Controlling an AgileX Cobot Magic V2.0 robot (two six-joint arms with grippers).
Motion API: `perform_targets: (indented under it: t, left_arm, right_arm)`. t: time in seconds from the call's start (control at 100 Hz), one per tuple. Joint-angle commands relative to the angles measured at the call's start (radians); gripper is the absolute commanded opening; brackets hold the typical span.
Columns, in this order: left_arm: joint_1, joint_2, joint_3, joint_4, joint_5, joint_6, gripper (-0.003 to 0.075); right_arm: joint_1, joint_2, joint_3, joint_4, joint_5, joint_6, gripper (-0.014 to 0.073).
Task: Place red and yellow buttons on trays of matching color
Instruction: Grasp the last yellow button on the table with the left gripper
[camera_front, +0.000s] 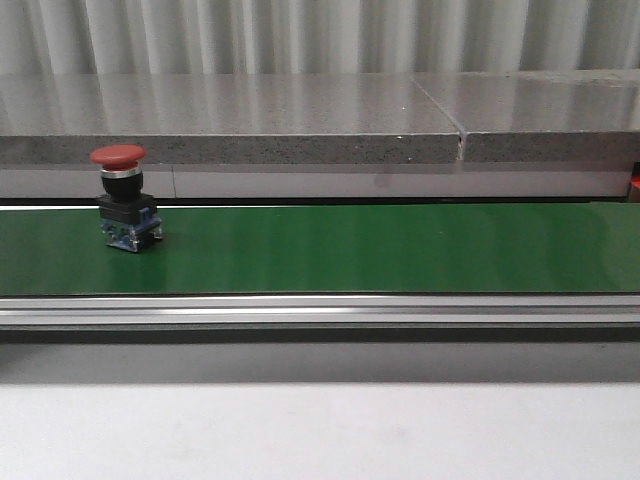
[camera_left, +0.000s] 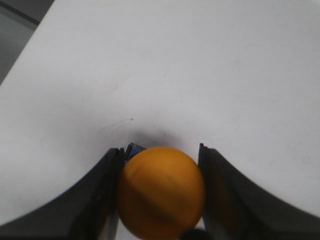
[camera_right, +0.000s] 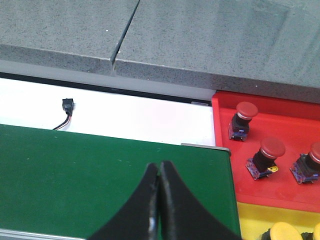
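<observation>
- While my left gripper (camera_left: 160, 197) is clamped on the round yellow-orange push button (camera_left: 161, 196) above the plain white surface (camera_left: 165, 65), I'd carry it level to the yellow tray (camera_right: 260, 217) and lower it before letting go.
- My right gripper (camera_right: 159, 200), fingers pressed together and empty, hovers over the green conveyor belt (camera_front: 380, 245).
- The red mushroom-head push button (camera_front: 122, 195) stands upright at the belt's 9 o'clock end, well apart from both grippers.
- The red plastic tray (camera_right: 225, 125) sits at the right gripper's 2 o'clock.
</observation>
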Motion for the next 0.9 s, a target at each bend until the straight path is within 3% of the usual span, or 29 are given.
perform_targets:
  t: [0.0,0.08,0.52,0.89]
  left_arm:
    - [0.002,-0.060,-0.033,-0.009,-0.006,-0.003,0.0048]
    - [0.002,-0.078,-0.033,-0.009,0.004,-0.003,-0.0019]
    - [-0.036,-0.360,-0.022,-0.011,0.112,0.002,-0.0020]
    - [-0.189,-0.577,0.207,-0.011,0.088,0.027,-0.0020]
  right_arm:
    - [0.000,-0.004,-0.025,0.004,-0.075,-0.004,-0.0068]
    - [0.000,-0.004,-0.025,0.004,-0.075,-0.004,-0.0068]
    - [0.000,-0.004,-0.025,0.004,-0.075,-0.004,-0.0068]
    - [0.000,-0.004,-0.025,0.004,-0.075,-0.004,-0.0068]
